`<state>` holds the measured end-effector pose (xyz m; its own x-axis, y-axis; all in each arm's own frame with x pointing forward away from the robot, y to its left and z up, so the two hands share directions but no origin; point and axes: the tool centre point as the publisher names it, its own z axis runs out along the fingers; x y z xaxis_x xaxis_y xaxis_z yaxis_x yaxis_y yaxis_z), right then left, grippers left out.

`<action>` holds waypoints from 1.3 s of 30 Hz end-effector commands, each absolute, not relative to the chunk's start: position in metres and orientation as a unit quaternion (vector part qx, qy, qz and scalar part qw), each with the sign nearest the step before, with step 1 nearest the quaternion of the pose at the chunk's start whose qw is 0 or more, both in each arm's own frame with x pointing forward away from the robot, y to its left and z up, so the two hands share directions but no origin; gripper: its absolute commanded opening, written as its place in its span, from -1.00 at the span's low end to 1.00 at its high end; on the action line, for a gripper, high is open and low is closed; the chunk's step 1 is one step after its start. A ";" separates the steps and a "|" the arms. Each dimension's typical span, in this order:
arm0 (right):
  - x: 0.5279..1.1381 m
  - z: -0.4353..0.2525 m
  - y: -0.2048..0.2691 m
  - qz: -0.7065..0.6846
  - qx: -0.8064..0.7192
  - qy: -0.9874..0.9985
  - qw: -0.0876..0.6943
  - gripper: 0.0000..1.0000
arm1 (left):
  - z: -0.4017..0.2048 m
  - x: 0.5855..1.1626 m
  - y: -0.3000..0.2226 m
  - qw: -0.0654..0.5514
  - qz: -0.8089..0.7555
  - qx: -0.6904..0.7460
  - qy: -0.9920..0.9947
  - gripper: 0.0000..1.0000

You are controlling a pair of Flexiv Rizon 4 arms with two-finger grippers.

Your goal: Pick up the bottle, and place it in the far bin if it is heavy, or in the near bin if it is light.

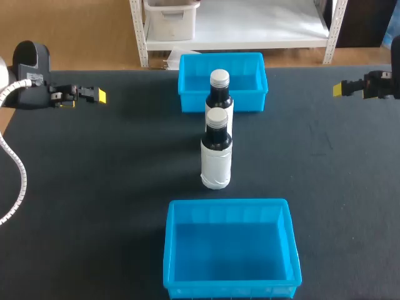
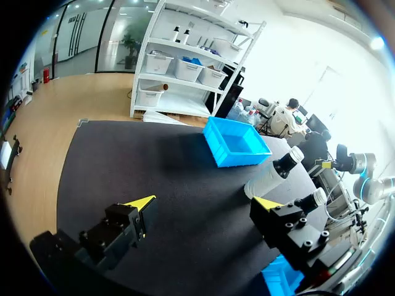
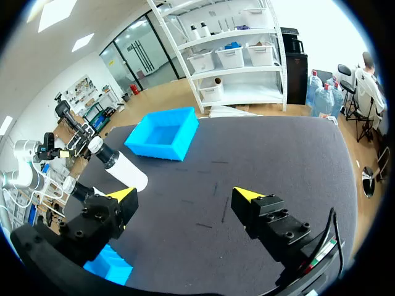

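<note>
Our left tool (image 2: 203, 203) and right tool (image 3: 185, 194) stood released; we judged it best to grip the nearer bottle (image 1: 216, 156) squarely by its body.

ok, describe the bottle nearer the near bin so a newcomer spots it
On the black table, two blue bins lie in line, the far bin and the near bin. Two upright dark bottles with white labels stand between them. Yours is the nearer bottle, in the open gap before the near bin; the farther bottle stands close by the far bin.
</note>
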<state>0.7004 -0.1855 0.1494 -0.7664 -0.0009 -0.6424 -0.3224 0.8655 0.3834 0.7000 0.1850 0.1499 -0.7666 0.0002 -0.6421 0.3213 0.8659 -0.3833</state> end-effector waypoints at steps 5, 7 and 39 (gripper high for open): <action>0.700 0.150 -0.185 0.243 -0.088 0.908 0.330 1.00 | 0.150 0.700 0.185 0.330 -0.243 0.089 0.908 1.00; 0.700 0.150 -0.185 0.243 -0.088 0.908 0.330 1.00 | 0.150 0.700 0.185 0.330 -0.243 0.089 0.908 1.00; 0.677 0.214 -0.110 0.330 -0.613 0.674 0.246 1.00 | 0.150 0.700 0.185 0.330 -0.243 0.089 0.908 1.00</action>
